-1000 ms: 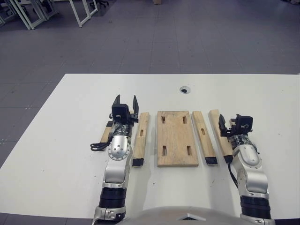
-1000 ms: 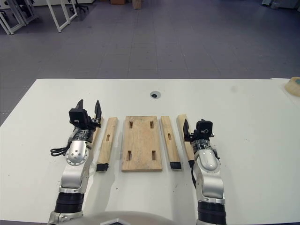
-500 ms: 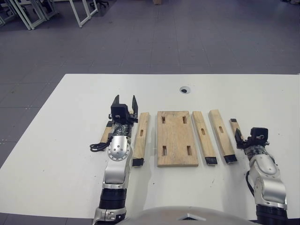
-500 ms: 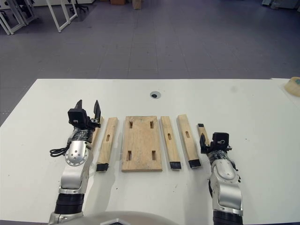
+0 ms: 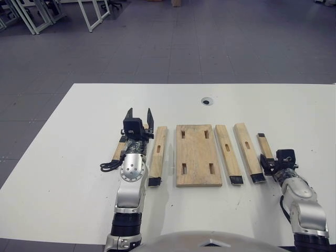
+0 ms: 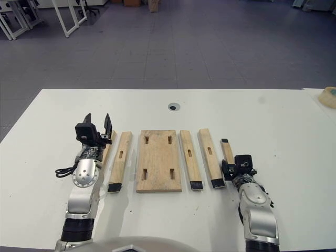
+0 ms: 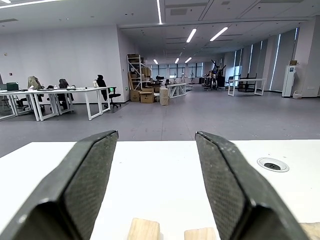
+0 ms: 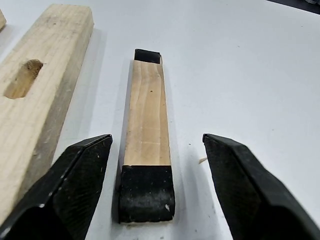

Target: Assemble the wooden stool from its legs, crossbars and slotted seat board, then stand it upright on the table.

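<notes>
The slotted seat board (image 5: 198,154) lies flat mid-table. Two legs lie to its left, and two legs (image 5: 228,153) (image 5: 248,151) lie to its right. A short black-tipped crossbar (image 5: 264,146) lies farthest right. My right gripper (image 5: 276,160) is open at its near end, and in the right wrist view the fingers straddle the crossbar (image 8: 146,125) without touching it. My left gripper (image 5: 139,116) is open above another crossbar (image 5: 118,149) that the arm partly hides. Nothing is between its pads (image 7: 90,190).
A round cable hole (image 5: 207,100) sits behind the seat board. A black cable (image 5: 107,165) loops on the table beside my left arm. A pale object (image 6: 329,96) rests at the table's far right edge. Bare white table surrounds the parts.
My right arm has swung right, off the outer right leg, and settled low at the near end of the short crossbar. The left arm has stayed put.
</notes>
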Action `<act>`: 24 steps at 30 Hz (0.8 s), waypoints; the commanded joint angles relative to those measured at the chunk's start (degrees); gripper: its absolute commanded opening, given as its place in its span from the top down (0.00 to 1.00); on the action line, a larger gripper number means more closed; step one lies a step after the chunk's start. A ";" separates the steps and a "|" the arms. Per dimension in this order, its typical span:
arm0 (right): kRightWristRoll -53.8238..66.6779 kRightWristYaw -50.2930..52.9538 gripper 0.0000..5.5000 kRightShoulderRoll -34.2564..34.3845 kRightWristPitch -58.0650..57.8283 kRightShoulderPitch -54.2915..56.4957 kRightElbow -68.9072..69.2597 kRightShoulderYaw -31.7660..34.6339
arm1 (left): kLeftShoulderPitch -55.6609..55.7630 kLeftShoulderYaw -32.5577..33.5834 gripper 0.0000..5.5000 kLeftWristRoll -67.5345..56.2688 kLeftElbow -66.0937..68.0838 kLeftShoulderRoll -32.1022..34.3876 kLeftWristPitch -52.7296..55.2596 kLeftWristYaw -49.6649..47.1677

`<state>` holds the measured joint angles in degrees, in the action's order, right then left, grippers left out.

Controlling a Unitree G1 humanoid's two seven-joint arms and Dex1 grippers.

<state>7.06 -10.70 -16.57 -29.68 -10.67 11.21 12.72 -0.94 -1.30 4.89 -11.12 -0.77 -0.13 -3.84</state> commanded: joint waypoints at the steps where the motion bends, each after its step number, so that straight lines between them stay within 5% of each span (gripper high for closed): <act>1: 4.95 -0.83 0.54 2.71 -5.99 -1.07 -0.08 1.65 | -0.21 0.33 0.48 0.14 -0.16 -0.36 0.85 -0.76; 7: 1.43 1.22 0.75 1.03 -4.75 -2.38 -0.88 0.04 | -0.31 0.54 0.48 -0.16 -0.26 -0.67 0.84 -0.76; 13: 2.66 0.66 0.76 2.30 8.83 2.96 1.67 1.31 | 0.84 2.19 0.48 -4.69 -2.45 0.96 5.47 3.54; 19: 9.51 -12.41 0.76 0.14 12.43 8.72 4.98 -4.55 | 3.97 4.98 0.48 -42.35 -13.51 -3.13 29.13 13.62; 24: 10.66 -22.63 0.76 -4.02 13.49 13.91 6.16 -10.19 | 5.12 7.66 0.39 -71.02 -16.15 -6.33 39.57 5.89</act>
<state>17.16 -29.99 -17.87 -16.53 -0.20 15.47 4.36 2.15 5.23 -56.52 -25.84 -3.76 35.84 6.82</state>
